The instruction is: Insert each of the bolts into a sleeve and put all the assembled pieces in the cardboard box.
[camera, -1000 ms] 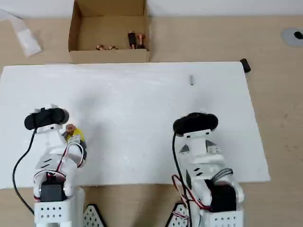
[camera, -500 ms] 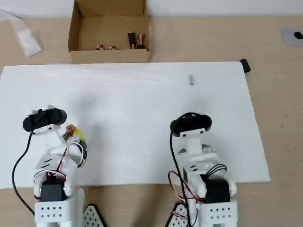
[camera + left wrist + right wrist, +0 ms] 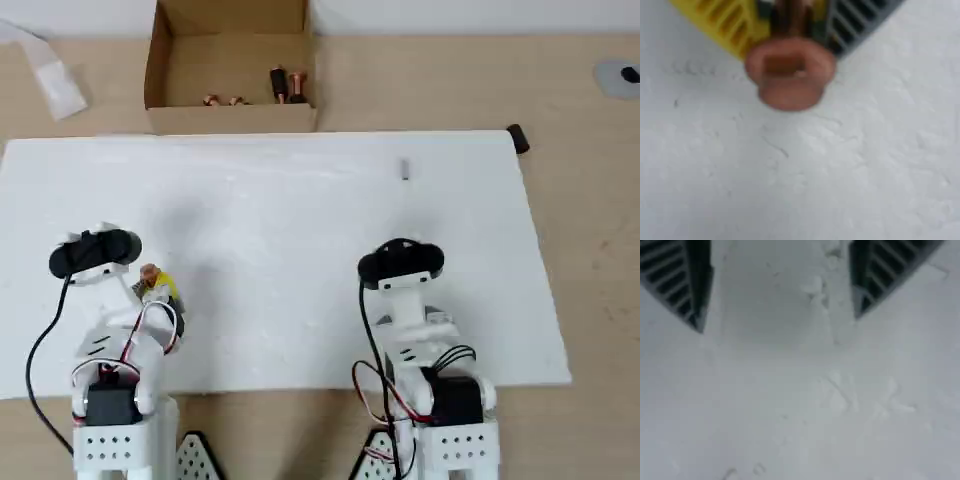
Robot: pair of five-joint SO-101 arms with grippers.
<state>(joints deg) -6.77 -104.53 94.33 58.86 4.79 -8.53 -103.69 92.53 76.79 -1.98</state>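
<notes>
Open brown cardboard box [image 3: 160, 70] sitting just beyond the white sheet [image 3: 300, 250], four copper pieces [image 3: 277, 85] lying along its near wall, copper bolt [image 3: 790, 75] sticking out flanged-head first from the left gripper [image 3: 792, 25], small grey sleeve [image 3: 405, 170] lying alone on the sheet.

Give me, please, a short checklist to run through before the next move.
1. Left gripper shut on the copper piece: ok.
2. Whether that piece is already assembled: cannot tell.
3. Right gripper open and empty over the white sheet: ok.
4. Small grey part lying free on the sheet: ok.
5. Cardboard box open, with bare floor beside the copper pieces in it: ok.
</notes>
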